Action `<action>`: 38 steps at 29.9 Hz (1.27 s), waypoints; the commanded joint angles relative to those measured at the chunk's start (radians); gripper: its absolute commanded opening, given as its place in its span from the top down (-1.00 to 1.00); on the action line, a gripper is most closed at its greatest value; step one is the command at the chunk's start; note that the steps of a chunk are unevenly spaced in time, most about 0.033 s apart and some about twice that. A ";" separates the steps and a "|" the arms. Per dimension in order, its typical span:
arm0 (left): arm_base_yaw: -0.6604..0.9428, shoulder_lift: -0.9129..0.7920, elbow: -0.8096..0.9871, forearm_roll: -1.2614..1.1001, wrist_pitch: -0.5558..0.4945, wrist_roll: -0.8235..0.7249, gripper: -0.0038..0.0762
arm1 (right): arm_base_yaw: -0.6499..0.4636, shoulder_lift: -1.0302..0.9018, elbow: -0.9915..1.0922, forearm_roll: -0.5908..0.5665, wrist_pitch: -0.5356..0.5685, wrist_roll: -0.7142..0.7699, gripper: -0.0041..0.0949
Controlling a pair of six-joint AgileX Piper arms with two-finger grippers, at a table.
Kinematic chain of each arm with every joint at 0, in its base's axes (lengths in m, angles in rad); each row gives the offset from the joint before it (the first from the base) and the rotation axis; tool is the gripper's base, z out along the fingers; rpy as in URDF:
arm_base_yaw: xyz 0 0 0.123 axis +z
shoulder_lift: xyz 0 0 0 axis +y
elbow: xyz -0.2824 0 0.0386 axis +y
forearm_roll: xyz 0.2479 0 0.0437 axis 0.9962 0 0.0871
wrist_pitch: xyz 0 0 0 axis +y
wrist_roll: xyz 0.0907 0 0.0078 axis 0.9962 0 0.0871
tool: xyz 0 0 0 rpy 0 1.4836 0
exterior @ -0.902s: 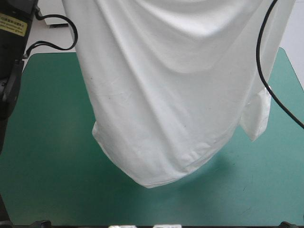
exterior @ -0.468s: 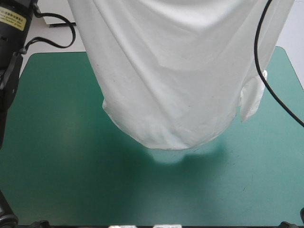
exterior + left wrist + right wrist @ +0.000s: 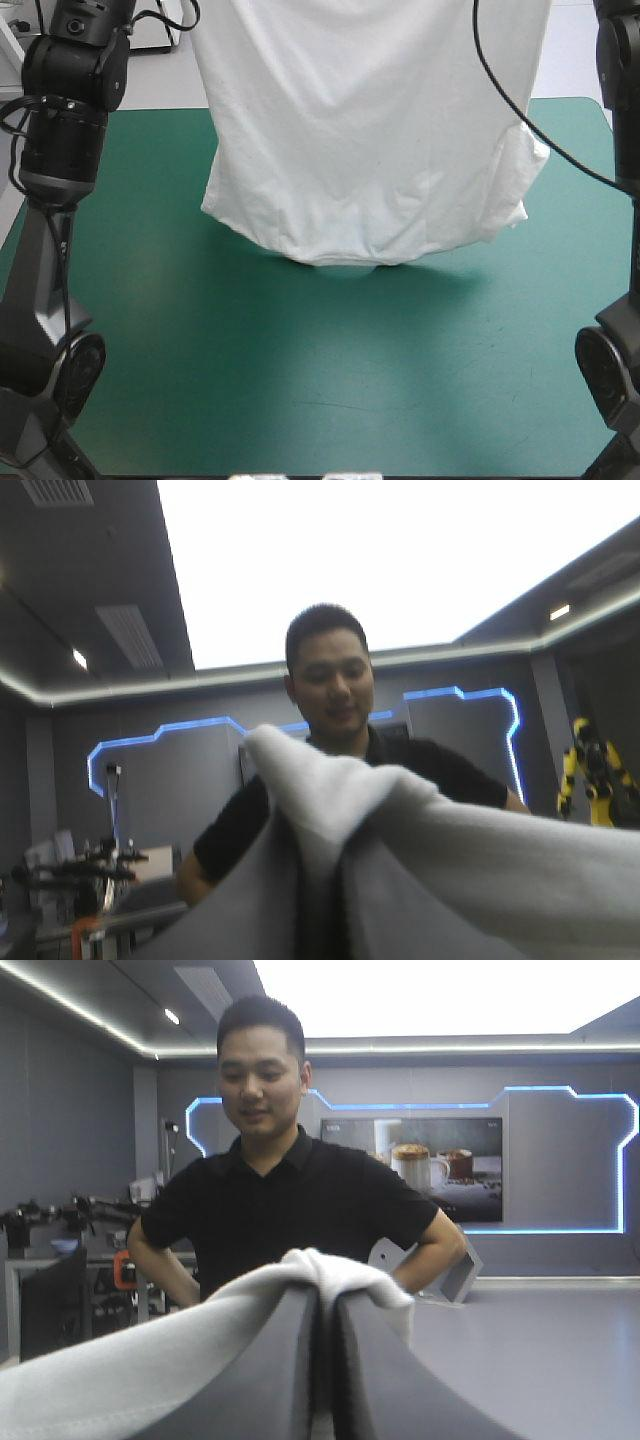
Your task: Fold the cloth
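Note:
The white T-shirt (image 3: 370,150) hangs lifted over the far half of the table, its top out of the high view. Its lower hem (image 3: 340,255) drapes close over the teal-green cover (image 3: 300,380); I cannot tell whether it touches. A sleeve fold (image 3: 525,175) dangles on the right side. In the left wrist view my left gripper (image 3: 320,845) is shut on a bunched corner of the T-shirt (image 3: 330,780), which covers the fingertips. In the right wrist view my right gripper (image 3: 325,1300) is shut on another corner of the T-shirt (image 3: 335,1268). Both grippers are raised and look level into the room.
The left arm (image 3: 60,150) stands along the table's left edge and the right arm (image 3: 620,120) along its right edge. Bare teal-green cover stretches from the hem to the near edge.
The hanging T-shirt has swung away from the near edge toward the far side, its hem now over the middle of the table. The right arm has come into the high view.

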 commanded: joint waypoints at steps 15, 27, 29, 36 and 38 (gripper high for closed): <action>0.083 0.124 -0.140 -0.152 -0.022 -0.197 0.91 | -0.210 0.123 -0.111 0.470 0.265 -0.296 0.95; 0.045 -0.292 0.848 -0.225 0.147 -0.019 0.91 | -0.214 0.078 0.363 0.629 0.539 -0.482 0.95; 0.032 -0.377 0.976 -0.225 0.169 -0.008 0.91 | -0.212 0.059 0.463 0.639 0.610 -0.491 0.95; -0.015 -0.577 1.298 -0.207 0.254 0.002 0.91 | -0.212 -0.073 0.861 0.626 0.763 -0.517 0.95; -0.040 -0.608 1.346 -0.195 0.315 0.033 0.91 | -0.212 -0.124 0.953 0.626 0.763 -0.520 0.95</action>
